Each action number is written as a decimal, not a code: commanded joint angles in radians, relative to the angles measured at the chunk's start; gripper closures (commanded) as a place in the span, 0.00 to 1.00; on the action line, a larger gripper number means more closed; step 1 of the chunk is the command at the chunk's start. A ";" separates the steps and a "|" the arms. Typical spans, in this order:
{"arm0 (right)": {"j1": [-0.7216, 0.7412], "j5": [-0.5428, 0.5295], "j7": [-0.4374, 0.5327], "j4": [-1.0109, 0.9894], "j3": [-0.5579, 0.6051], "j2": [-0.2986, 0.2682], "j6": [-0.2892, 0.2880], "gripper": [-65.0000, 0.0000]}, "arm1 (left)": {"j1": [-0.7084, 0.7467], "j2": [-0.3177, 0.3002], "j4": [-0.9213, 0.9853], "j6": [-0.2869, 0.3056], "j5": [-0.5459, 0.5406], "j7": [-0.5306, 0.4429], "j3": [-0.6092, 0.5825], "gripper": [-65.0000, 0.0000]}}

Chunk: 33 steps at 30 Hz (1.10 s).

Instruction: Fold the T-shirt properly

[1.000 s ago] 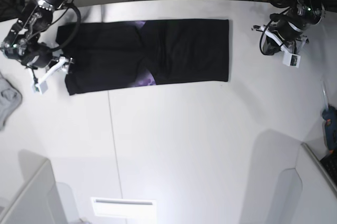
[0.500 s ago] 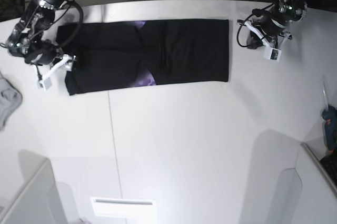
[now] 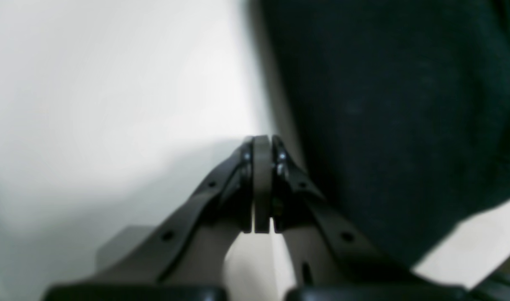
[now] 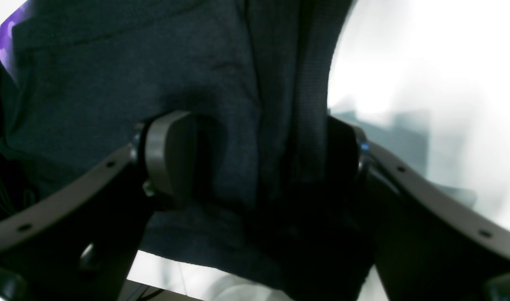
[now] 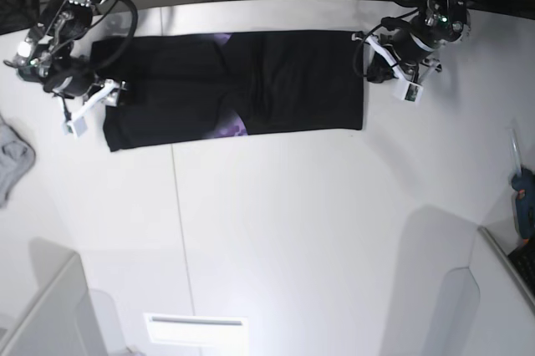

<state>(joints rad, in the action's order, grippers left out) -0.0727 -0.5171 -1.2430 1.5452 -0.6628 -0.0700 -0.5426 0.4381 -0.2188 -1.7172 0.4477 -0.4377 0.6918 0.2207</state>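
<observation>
My left gripper [image 3: 262, 184] is pressed fully together with nothing between its pads, and it hangs over bare tabletop [image 3: 91, 83] just beside the right-hand edge of the shirt [image 3: 397, 104]. In the base view this gripper [image 5: 368, 59] sits at the far right corner of the shirt [image 5: 251, 80], close to the cloth's short edge; I cannot tell whether it touches the fabric.

My right gripper [image 4: 255, 167] stands wide, its two pads [image 4: 169, 154] spread on either side of a bunched fold of black cloth [image 4: 238, 104] at the shirt's left end. The fabric runs up between the pads, but they are apart from one another and do not pinch it. A sliver of purple print [image 4: 6, 37] shows at the upper left of that wrist view.

From the base view the shirt lies flat as a long black band across the far part of the tabletop [image 5: 292, 231], with patches of purple [image 5: 232, 128] showing near its middle. My right gripper [image 5: 113, 95] is at its left end. A grey cloth [image 5: 12, 160] lies at the left edge of the tabletop, well apart from the shirt.
</observation>
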 commanded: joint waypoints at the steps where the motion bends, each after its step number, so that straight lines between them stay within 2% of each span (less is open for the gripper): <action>1: 0.003 0.013 -0.022 0.002 0.002 -0.001 -0.003 0.36 | 0.006 -0.008 -0.010 0.001 0.006 0.012 0.001 1.00; 8: 0.009 0.013 -0.013 -0.078 0.001 0.011 -0.003 0.38 | 0.001 0.020 -0.010 0.001 0.007 0.012 0.003 1.00; 10: 0.009 0.013 -0.010 -0.079 0.001 0.011 -0.003 0.49 | 0.001 0.020 -0.010 0.001 0.007 0.012 0.003 1.00; 13: 0.007 0.013 0.016 -0.078 0.001 0.011 -0.003 0.75 | 0.001 0.020 -0.010 0.001 0.007 0.012 0.003 1.00; 15: 0.007 0.013 0.027 -0.078 0.001 0.006 -0.003 0.86 | 0.001 0.020 -0.010 0.001 0.007 0.012 0.001 1.00; 21: 0.009 0.015 0.044 -0.076 0.002 0.000 -0.003 1.00 | -0.018 0.020 -0.008 0.001 0.007 0.013 -0.057 1.00; 26: 0.012 0.016 0.044 -0.048 0.004 -0.018 -0.001 1.00 | -0.048 0.023 0.030 0.000 0.004 0.015 -0.109 1.00; 30: 0.011 0.019 0.036 0.044 0.005 -0.030 0.005 1.00 | -0.063 0.054 0.052 0.000 0.007 0.015 -0.126 1.00; 33: 0.007 0.019 0.036 0.110 0.074 -0.060 0.011 1.00 | -0.081 0.072 0.055 0.000 0.007 0.015 -0.152 1.00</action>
<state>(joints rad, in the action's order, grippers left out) -0.0811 -0.4713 -1.2224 1.6367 -0.5865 -0.1215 -0.5316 0.3531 -0.1436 -1.6588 0.4477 -0.4454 0.6762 0.0685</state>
